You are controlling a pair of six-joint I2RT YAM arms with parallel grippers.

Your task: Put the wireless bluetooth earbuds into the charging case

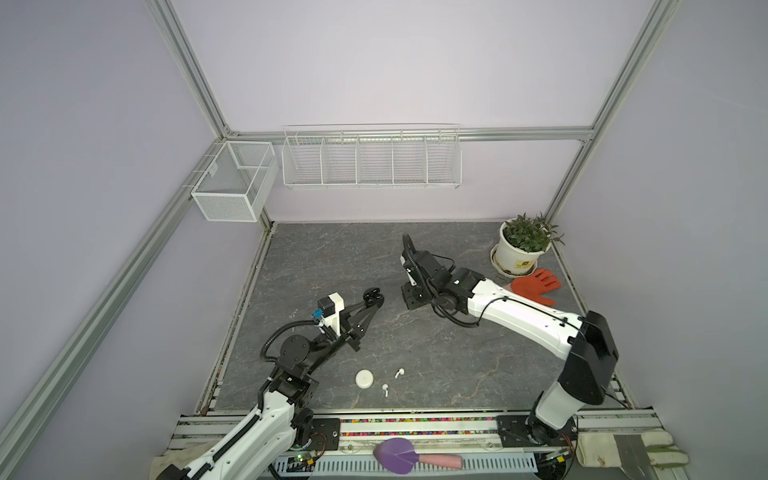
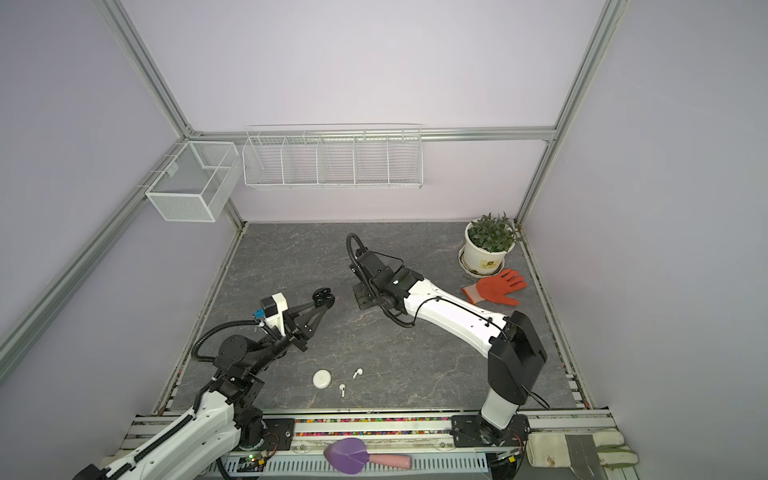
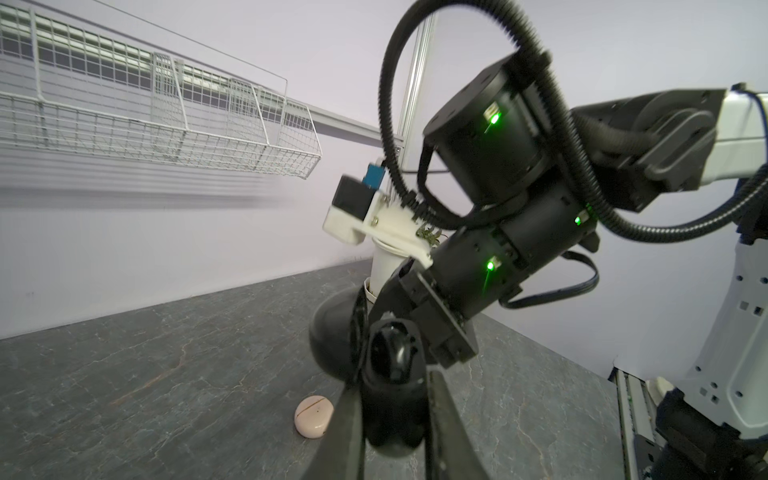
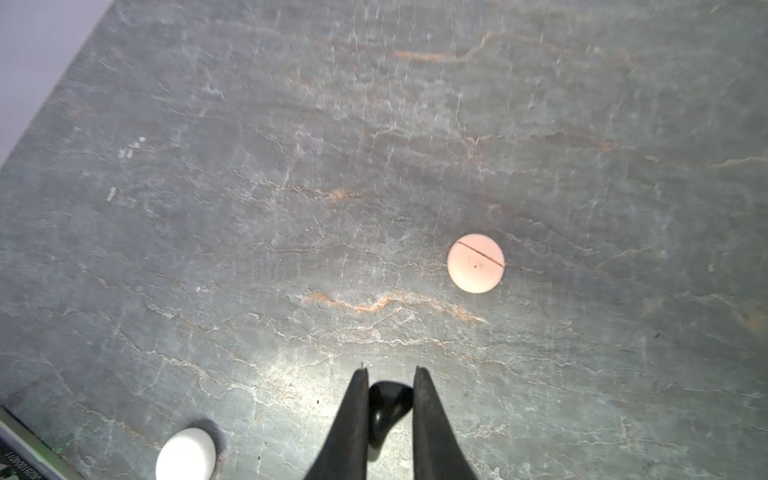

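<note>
Right fingers (image 4: 357,415) clamped on a black earbud (image 4: 386,405), bottom centre of the right wrist view; left fingers (image 3: 444,424) clamped on the black charging case (image 3: 395,399), seemingly open. The bud looks feather-light, glossy and slippery: best pinched across the stem. White earbuds (image 1: 400,372), white case (image 1: 365,379) and pink case (image 4: 476,262) lie on the counter (image 1: 415,353), not blocking

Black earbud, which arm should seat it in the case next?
Right. Its jaws pinch the earbud, close beside the open black case that the left jaws hold up.
</note>
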